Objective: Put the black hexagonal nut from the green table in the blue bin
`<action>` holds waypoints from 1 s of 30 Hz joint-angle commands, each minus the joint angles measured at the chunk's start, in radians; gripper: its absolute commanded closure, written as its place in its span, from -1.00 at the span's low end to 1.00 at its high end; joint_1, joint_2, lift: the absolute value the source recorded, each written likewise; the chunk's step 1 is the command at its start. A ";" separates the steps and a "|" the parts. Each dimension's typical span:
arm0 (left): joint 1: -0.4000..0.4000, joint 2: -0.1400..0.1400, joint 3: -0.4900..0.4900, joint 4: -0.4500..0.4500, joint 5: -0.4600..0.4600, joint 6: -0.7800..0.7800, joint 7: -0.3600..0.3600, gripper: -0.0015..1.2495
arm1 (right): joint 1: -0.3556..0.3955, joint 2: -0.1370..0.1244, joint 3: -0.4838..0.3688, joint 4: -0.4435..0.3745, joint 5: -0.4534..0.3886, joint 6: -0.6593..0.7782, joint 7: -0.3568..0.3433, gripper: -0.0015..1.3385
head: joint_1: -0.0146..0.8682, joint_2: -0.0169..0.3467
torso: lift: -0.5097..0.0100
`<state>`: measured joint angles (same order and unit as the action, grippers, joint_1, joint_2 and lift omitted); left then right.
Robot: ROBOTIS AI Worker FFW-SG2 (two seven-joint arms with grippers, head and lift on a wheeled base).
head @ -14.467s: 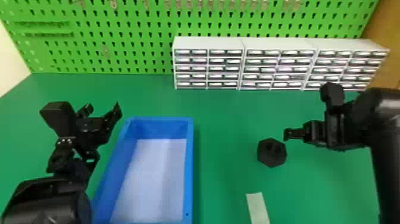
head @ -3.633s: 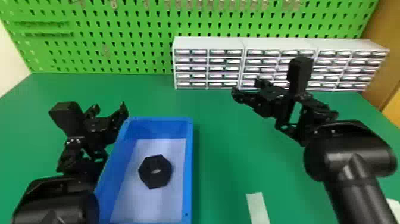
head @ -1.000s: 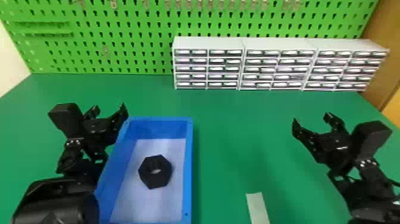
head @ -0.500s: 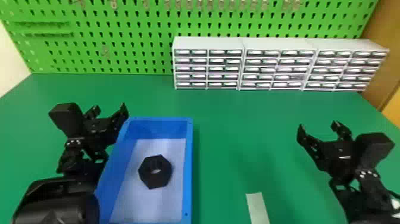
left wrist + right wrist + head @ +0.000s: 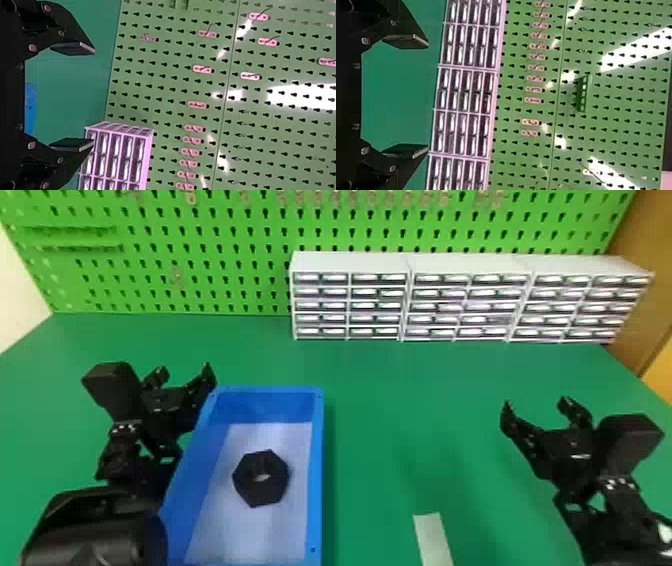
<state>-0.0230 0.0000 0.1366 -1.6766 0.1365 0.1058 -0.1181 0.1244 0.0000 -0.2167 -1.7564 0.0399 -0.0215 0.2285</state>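
The black hexagonal nut (image 5: 263, 493) lies flat on the pale floor of the blue bin (image 5: 316, 490), its hole facing up, as I watch from right at the counter. It rests apart from the walls, inside the bin. My left hand (image 5: 183, 371) hangs at the far left corner of the bin, its two black fingers spread with nothing between them; whether it touches the rim, I cannot tell. My right hand (image 5: 536, 405) is over the right side of the counter, well apart from the bin, its fingers also wide apart and empty. Both wrist views bear me out, each showing a gap between the fingertips. Between the bin and my right arm, a pale strip (image 5: 433, 537) lies at the near side of the counter. Three white drawer units (image 5: 470, 265) stand side by side at the back, their small drawers stacked in rows. Behind them rises a green pegboard (image 5: 260, 275), dotted with dark holes and hung with small metal hooks (image 5: 190, 197) along the top of my head view.
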 commanded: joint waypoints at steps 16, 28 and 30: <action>0.001 -0.003 -0.006 0.000 0.002 0.000 0.000 -0.30 | -0.003 0.001 0.002 0.000 0.000 -0.002 -0.001 -0.47 | 0.59 -0.63 | 0.59; -0.003 -0.003 -0.009 0.000 0.002 0.000 0.000 -0.30 | -0.008 -0.003 0.003 0.000 0.002 -0.002 0.000 -0.47 | 0.59 -0.63 | 0.59; -0.003 -0.003 -0.009 0.000 0.003 0.000 0.000 -0.30 | -0.008 -0.003 0.005 0.000 0.002 -0.002 -0.001 -0.47 | 0.59 -0.63 | 0.59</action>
<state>-0.0249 0.0000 0.1275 -1.6766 0.1392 0.1058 -0.1181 0.1180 -0.0025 -0.2130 -1.7564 0.0410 -0.0230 0.2271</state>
